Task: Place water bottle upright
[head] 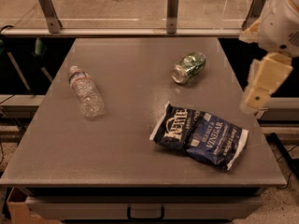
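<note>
One water bottle (85,91) lies on its side on the left part of the table (117,153). One green can (188,67) and one chip bag (200,135) lie right of it. The gripper (258,87) seems to hang beyond the right edge, and it is apart.

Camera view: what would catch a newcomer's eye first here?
The dark blue chip bag lies front right on the grey table. The clear ribbed plastic water bottle lies on its side at left, a green metal can toppled behind the bag. The cream gripper hangs beyond the right edge.
</note>
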Tool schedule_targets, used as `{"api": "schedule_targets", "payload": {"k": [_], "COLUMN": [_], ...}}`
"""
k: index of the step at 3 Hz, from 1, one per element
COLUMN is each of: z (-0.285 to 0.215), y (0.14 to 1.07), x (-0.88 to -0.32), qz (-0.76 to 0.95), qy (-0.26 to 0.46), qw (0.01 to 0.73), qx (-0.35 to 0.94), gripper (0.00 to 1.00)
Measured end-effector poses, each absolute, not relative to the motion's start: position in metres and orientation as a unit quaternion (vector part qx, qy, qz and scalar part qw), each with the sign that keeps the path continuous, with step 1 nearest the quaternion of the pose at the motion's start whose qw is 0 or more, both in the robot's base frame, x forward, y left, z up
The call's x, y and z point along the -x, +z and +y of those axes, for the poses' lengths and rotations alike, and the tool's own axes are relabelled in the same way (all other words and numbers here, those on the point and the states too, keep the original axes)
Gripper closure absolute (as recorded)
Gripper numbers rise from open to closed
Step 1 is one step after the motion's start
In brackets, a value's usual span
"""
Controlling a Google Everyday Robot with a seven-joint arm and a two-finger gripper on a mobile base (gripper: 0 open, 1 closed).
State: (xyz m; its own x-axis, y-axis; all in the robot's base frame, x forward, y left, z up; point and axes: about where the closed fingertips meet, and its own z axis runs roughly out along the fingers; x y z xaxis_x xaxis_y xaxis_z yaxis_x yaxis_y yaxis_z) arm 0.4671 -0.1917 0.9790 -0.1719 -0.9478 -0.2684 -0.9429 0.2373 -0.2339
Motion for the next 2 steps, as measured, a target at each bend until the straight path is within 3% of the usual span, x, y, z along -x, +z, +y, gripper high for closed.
{"api": "schedule_targets", "payload": {"k": [2], "z": [-0.041], "y": [0.987], "x": [-0.519], "qz": [0.712], "qy": [0.062], "qw": [0.229], "qx": [0.661], "gripper": [0.00]}}
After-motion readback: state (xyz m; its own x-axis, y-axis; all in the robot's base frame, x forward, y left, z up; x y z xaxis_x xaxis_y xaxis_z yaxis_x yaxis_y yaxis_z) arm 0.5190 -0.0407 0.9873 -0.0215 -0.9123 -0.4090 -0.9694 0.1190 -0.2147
